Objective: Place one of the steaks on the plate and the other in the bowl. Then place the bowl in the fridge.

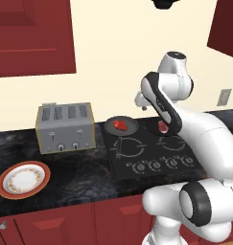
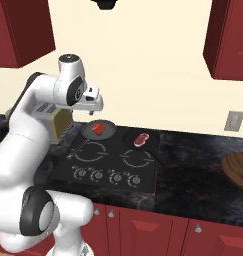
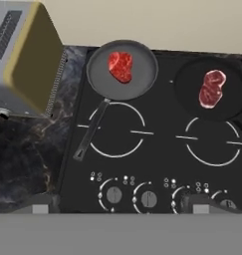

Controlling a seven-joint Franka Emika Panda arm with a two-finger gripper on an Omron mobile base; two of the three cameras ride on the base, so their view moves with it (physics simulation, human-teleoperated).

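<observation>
Two steaks lie in pans on the black cooktop. The redder steak is in a grey frying pan at the back left burner. The pinker steak rests in a dark pan at the back right. My gripper hovers high over the cooktop, open and holding nothing. The orange-rimmed plate sits on the counter far left. The wooden bowl is at the counter's right end. The fridge is out of view.
A yellow-sided toaster stands left of the cooktop, close to the grey pan. The pan's handle points toward the front knobs. Red cabinets hang above and run below the dark counter.
</observation>
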